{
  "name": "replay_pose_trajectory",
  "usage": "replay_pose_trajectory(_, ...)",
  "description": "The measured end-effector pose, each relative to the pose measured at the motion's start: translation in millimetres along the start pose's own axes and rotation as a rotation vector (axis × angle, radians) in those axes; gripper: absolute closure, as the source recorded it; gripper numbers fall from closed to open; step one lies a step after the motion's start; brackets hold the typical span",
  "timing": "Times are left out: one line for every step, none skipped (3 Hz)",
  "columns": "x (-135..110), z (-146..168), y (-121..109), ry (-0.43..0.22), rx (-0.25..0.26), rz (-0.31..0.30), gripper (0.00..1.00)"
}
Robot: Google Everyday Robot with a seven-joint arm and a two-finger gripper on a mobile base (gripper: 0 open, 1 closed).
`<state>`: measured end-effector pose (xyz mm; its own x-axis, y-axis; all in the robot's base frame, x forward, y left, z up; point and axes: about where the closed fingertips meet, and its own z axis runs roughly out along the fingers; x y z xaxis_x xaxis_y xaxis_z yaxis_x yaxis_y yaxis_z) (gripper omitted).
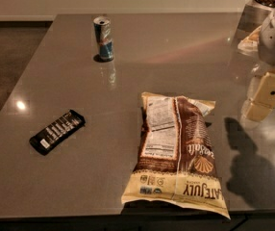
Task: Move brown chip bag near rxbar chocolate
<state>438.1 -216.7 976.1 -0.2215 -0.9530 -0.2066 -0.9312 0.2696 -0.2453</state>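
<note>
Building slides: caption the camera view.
Claw hovers right of the brown chip bag; rxbar chocolate lies at left, can behind.

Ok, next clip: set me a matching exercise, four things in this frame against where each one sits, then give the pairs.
Things:
1. brown chip bag
2. rxbar chocolate
3. drink can
4. gripper

Places:
A. standing upright at the far side of the table, left of centre
B. at the right edge of the view, apart from all three items
C. lying flat at the near edge, right of centre
D. lying flat on the left side, turned at an angle

Pairs: 1-C, 2-D, 3-A, 4-B
</note>
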Motion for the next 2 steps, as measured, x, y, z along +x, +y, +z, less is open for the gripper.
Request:
replay_pose_trajectory(0,0,0,0.0,0.0,0.0,0.0)
replay_pose_trajectory(-23,15,13,-0.045,-0.029,-0.084,0.0)
